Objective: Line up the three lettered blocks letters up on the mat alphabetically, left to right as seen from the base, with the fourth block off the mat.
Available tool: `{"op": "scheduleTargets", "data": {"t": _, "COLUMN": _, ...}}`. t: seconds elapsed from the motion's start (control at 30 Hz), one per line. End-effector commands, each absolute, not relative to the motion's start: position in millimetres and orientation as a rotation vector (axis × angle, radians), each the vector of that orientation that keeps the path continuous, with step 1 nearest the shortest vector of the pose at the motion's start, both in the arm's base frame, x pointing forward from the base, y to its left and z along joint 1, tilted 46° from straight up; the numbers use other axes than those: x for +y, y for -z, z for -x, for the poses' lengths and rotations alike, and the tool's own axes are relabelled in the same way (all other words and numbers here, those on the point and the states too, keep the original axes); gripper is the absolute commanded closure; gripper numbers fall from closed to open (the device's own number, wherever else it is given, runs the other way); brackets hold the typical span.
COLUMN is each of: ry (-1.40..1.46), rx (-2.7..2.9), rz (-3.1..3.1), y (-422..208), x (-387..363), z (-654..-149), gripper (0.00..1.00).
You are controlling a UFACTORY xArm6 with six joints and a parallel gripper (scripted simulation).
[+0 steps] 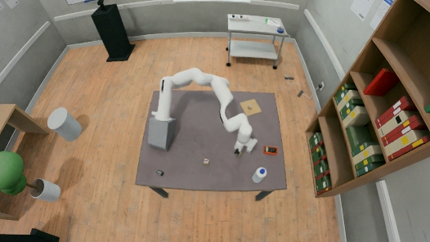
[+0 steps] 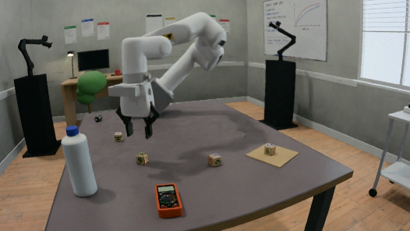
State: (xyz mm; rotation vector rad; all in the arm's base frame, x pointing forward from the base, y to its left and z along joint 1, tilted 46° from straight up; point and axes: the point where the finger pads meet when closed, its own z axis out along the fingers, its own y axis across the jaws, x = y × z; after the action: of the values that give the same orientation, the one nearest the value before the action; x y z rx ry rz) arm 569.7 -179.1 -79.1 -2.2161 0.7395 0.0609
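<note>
Four small wooden letter blocks are on the grey table (image 2: 242, 195) (image 1: 196, 123). One block (image 2: 270, 149) (image 1: 250, 108) stands on the tan mat (image 2: 284, 158) (image 1: 245, 103) at the right. A second block (image 2: 214, 159) lies on the table left of the mat. A third block (image 2: 142, 158) lies just below and in front of my gripper. A fourth block (image 2: 118, 136) (image 1: 207, 161) lies further left, behind it. My gripper (image 2: 138, 133) (image 1: 238, 152) hangs above the table with its fingers partly open and nothing between them. The letters are too small to read.
An orange multimeter (image 2: 168, 200) (image 1: 270, 150) lies near the front edge. A white bottle with a blue cap (image 2: 79, 161) (image 1: 259, 174) stands at the front left. A small black object (image 2: 98, 118) (image 1: 159, 172) lies at the far left corner. The robot base (image 1: 161, 132) stands on the table.
</note>
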Motion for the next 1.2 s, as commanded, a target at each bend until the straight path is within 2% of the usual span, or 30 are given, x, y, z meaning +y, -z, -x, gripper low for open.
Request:
{"op": "scheduleTargets", "data": {"t": 0.0, "ry": -0.056, "rx": 0.741, "rz": 2.217, "y": 78.1, "x": -180.5, "z": -570.7, "gripper": 0.31}}
{"op": "scheduleTargets", "data": {"t": 1.17, "ry": -0.057, "rx": 0.741, "rz": 2.217, "y": 104.3, "x": -154.3, "z": -578.6, "gripper": 0.31}}
